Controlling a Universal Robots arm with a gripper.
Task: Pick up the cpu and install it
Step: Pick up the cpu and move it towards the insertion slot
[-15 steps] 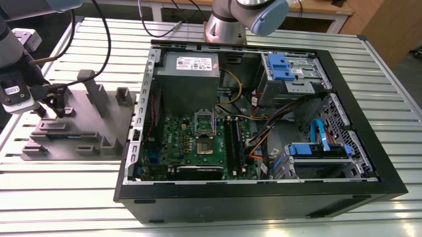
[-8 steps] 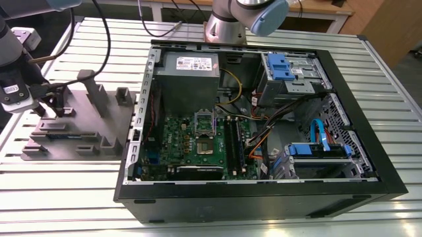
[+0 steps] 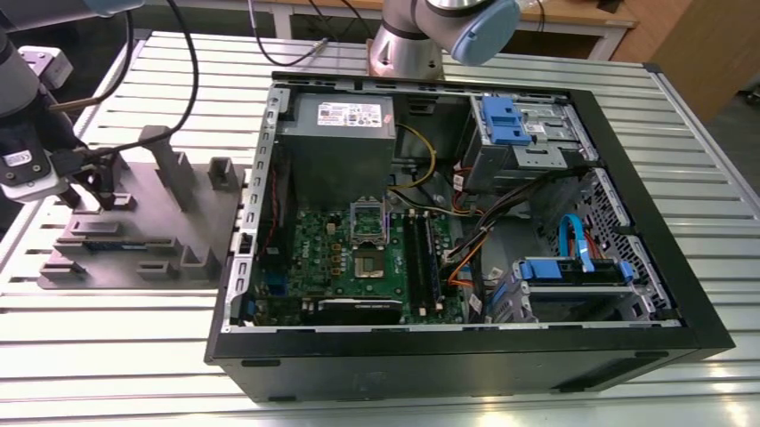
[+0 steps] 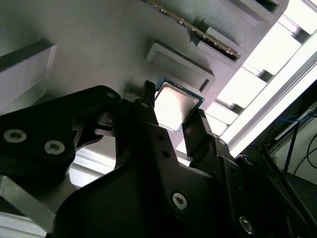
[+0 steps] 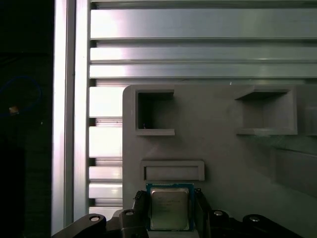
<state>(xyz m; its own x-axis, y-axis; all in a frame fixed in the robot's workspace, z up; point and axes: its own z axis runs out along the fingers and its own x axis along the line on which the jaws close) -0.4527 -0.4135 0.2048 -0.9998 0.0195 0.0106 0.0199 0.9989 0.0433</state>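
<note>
The pincer [image 5: 169, 197] is set astride the cpu [image 5: 169, 214] at the lower middle of the first wrist view. The cpu is pinched, not merely bracketed. The cpu is seated flat on the grey holder [image 5: 223, 158] on the slatted worktop [image 5: 198, 25], probably so that its edges are offered squarely.

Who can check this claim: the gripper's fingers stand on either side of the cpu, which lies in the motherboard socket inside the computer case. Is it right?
No. The cpu lies on the grey holder block outside the computer case, not in the motherboard socket; the first wrist view shows it. The gripper does have a finger on either side of it.
</note>
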